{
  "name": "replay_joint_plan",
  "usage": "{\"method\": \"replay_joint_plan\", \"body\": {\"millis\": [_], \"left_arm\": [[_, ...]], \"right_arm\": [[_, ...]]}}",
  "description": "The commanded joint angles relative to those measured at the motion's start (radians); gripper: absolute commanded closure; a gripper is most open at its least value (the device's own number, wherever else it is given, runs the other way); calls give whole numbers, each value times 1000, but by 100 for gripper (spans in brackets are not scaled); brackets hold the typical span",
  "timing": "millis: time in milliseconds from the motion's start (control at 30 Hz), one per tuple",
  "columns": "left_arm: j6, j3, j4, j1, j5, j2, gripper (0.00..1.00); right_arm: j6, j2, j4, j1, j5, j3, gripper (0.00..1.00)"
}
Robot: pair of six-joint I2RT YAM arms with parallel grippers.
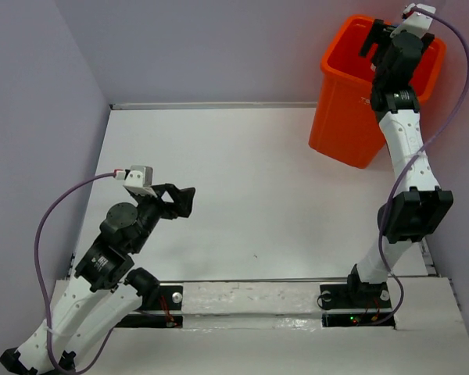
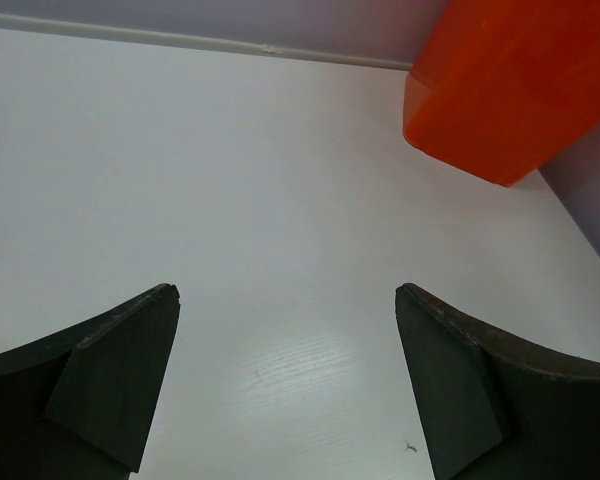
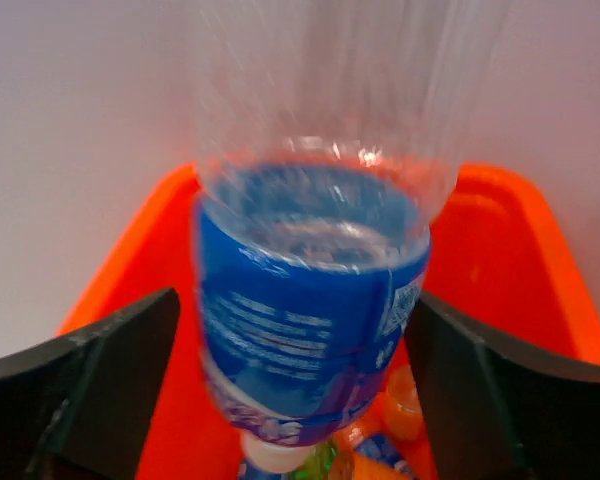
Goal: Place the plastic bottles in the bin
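Observation:
My right gripper hangs over the tall orange bin at the far right of the table. In the right wrist view a clear bottle with a blue label points cap-down into the bin, blurred, between my right gripper's wide-spread jaws. Below it inside the bin lie other bottles, one orange and one green. My left gripper is open and empty, raised over the left of the table; it also shows in the left wrist view.
The bin's lower corner shows far ahead and to the right in the left wrist view. Grey walls close the table on the left, back and right. I see no bottle on the white tabletop.

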Motion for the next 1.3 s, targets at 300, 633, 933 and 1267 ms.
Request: {"method": "replay_joint_plan", "body": {"millis": [300, 633, 933, 1267], "left_arm": [[20, 8, 50, 10, 9, -56, 1], [14, -1, 79, 13, 4, -106, 1], [-17, 19, 94, 11, 21, -80, 1], [-55, 45, 214, 13, 119, 1, 1]], "right_arm": [[306, -337, -121, 4, -350, -152, 1], [587, -774, 406, 381, -958, -1046, 0], [582, -1102, 311, 408, -954, -1462, 0], [425, -1245, 102, 408, -800, -1336, 0]]}}
